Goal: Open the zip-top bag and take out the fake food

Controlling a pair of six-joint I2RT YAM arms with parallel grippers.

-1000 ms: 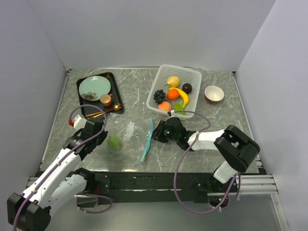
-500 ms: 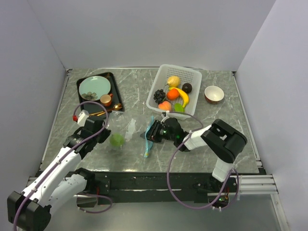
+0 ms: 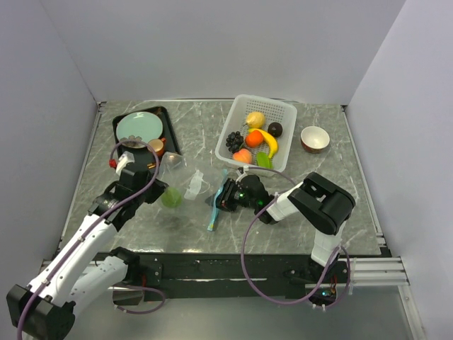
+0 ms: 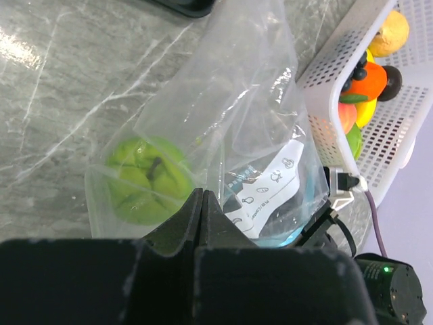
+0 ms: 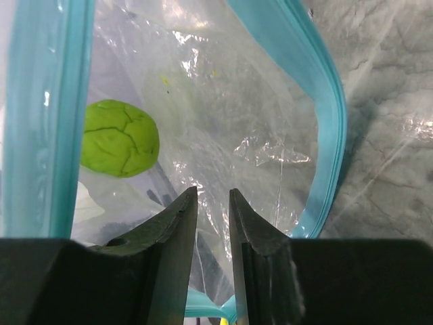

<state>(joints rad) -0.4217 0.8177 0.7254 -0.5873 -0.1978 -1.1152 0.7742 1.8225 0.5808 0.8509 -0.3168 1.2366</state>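
Observation:
The zip-top bag point(image 3: 190, 183) lies stretched between my two grippers, and its teal zipper strip point(image 3: 214, 212) faces right. A green bell pepper sits inside it near the left end. My left gripper point(image 3: 157, 190) is shut on the bag's clear closed end point(image 4: 250, 122), next to the pepper point(image 4: 145, 179). My right gripper point(image 3: 225, 195) is at the bag's mouth. In the right wrist view its fingers point(image 5: 213, 193) stand a narrow gap apart inside the open teal rim point(image 5: 323, 122), pointing at the pepper point(image 5: 120, 138). The rest of the fake food lies in the basket.
The white perforated basket point(image 3: 233, 117) stands behind the bag with a lemon point(image 3: 255, 119), orange point(image 3: 253, 138), banana point(image 3: 269, 144), grapes point(image 3: 234, 142), peach point(image 3: 242, 156) and brown ball point(image 3: 275, 129). A black tray point(image 3: 170, 138) with a teal plate point(image 3: 139, 127) and orange cup point(image 3: 156, 146) is at back left. A bowl point(image 3: 314, 137) is at back right.
My left gripper has moved up and to the right, lifting the bag's closed end with the pepper. My right gripper has moved left to the bag's mouth, which now gapes open.

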